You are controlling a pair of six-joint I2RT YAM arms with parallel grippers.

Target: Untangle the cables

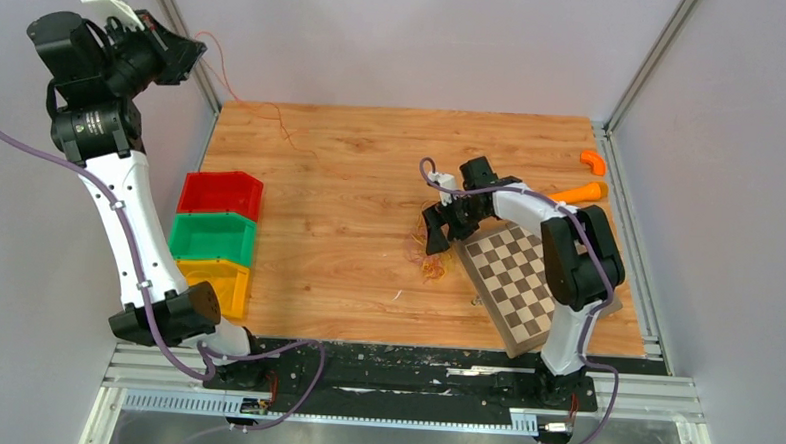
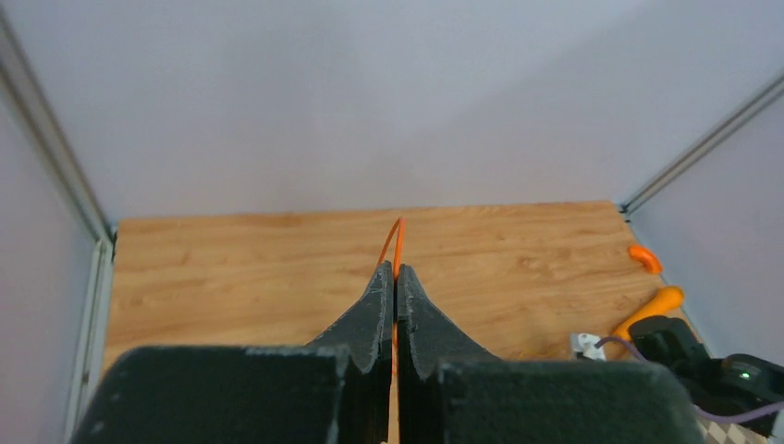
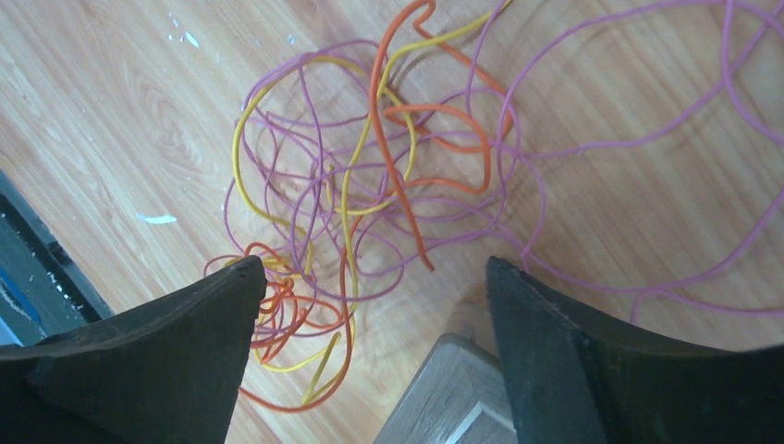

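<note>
Left arm: raised high over the far-left corner of the table [image 1: 339, 210]. The left pincer [image 2: 396, 270] is clenched on a single orange strand [image 2: 398, 233]; in the left wrist view the strand is seen pinched between the closed fingertips and arching out just past them. In the top view the strand trails from the pincer down to the far-left part of the table, well apart from the rest.

Right arm: lowered over the table centre-right. The right pincer [image 3: 370, 268] is released, its fingers [image 3: 185, 351] spread wide above the cable tangle [image 3: 370, 185]. No strand is gripped.

Cable tangle: lying on the table just beside the far-left corner of the chessboard [image 1: 512, 277]. Thin purple, yellow and orange loops are interlaced; a tighter red-orange knot lies beside the left-hand finger in the wrist view.

Also noted: red bin [image 1: 220, 194], green bin [image 1: 213, 236] and yellow bin [image 1: 221, 280] stacked in a row at the table's left edge; two orange pieces [image 1: 582, 193] near the far-right edge.
</note>
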